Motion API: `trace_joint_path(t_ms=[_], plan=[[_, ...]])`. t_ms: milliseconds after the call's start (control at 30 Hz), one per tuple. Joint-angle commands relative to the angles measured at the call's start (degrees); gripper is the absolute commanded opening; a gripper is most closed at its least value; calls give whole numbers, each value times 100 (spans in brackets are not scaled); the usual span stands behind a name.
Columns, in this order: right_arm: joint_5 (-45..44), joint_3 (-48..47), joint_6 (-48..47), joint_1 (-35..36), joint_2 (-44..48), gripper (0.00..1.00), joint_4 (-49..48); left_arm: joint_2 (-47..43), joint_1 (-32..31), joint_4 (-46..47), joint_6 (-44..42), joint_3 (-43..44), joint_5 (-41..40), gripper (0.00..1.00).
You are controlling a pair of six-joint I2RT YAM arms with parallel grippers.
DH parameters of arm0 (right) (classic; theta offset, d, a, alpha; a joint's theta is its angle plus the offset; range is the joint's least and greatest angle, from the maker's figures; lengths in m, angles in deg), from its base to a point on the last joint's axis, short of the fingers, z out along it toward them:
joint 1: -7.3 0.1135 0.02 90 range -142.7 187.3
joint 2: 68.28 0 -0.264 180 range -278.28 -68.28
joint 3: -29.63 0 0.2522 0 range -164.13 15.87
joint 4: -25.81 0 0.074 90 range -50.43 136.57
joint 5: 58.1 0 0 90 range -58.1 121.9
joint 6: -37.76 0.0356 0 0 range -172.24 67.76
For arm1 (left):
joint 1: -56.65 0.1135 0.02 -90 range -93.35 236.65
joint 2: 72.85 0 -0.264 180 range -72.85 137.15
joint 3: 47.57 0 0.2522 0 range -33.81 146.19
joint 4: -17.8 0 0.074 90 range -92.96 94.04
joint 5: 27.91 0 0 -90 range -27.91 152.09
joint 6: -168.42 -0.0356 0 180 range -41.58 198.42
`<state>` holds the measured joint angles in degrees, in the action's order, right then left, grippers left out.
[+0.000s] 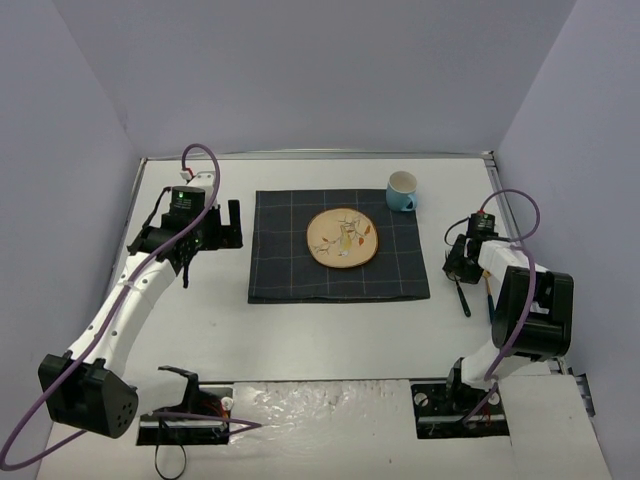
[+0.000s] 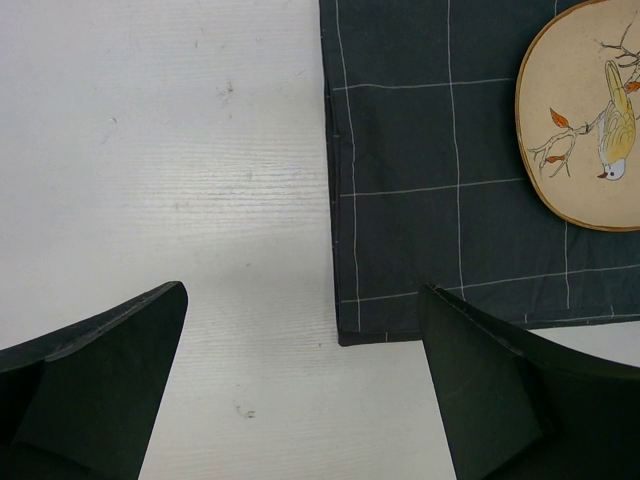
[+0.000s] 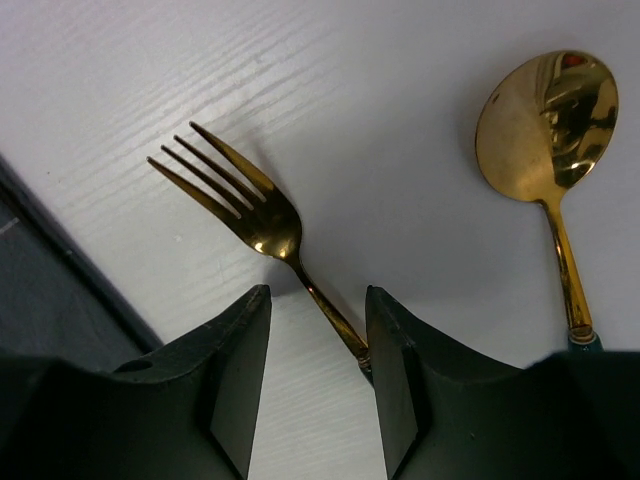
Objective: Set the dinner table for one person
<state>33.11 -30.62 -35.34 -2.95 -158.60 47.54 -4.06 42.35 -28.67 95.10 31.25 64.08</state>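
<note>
The white dinner table (image 1: 200,330) carries a dark navy checked mat (image 1: 290,270) with a round bird-painted plate (image 1: 343,238) on it. A blue cup (image 1: 402,190) stands on the mat's far right corner. My left gripper (image 1: 222,222) is open and empty over bare table just left of the mat (image 2: 420,150); the plate (image 2: 580,130) shows at the upper right. My right gripper (image 1: 458,262) is low over the table right of the mat. In the right wrist view it (image 3: 318,300) is open, its jaws astride the handle of a gold fork (image 3: 255,205) lying on the table. A gold spoon (image 3: 548,115) lies beside it.
The fork's dark handle (image 1: 463,298) and the spoon's handle (image 1: 488,285) lie under the right wrist. The mat's edge (image 3: 40,290) is close on the right gripper's left. Grey walls enclose the table on three sides.
</note>
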Motion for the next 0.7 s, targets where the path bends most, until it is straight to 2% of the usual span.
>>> trace_joint_path(t_ms=[0, 133, 267, 333, 667], plan=[[-308, -217, 77, 23, -247, 39, 114, -127, -46, 198, -66, 236, 8, 97], [-259, -207, 68, 23, -289, 31, 88, -129, -46, 186, -77, 244, -16, 97], [-244, -176, 60, 32, -242, 8, 65, -129, -46, 186, -86, 244, -40, 97], [-309, -215, 20, 23, -232, 1, 51, -129, -46, 186, -86, 249, -46, 97], [-449, -822, 10, 48, -645, 0, -445, -69, -28, 212, -69, 219, -63, 97]])
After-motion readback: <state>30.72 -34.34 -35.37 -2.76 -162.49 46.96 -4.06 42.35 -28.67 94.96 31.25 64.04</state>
